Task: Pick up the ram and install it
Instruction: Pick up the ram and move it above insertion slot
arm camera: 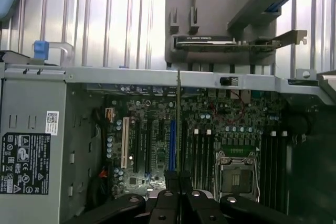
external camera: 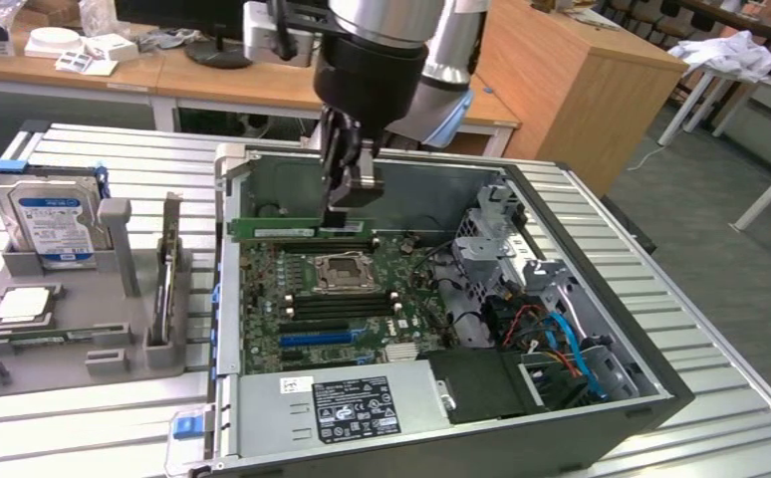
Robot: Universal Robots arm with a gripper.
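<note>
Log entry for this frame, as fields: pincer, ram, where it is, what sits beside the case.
pincer: shut on the ram
ram: green stick, held level by one end
location: over the open computer case, above the motherboard
seated in a slot: no
beside the case: hard drive standing in the grey holder, on the exterior view's left

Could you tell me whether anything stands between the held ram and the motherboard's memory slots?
Nothing visible does: the gripper is shut on the ram, which hangs over the motherboard; its black slots lie uncovered.
</note>
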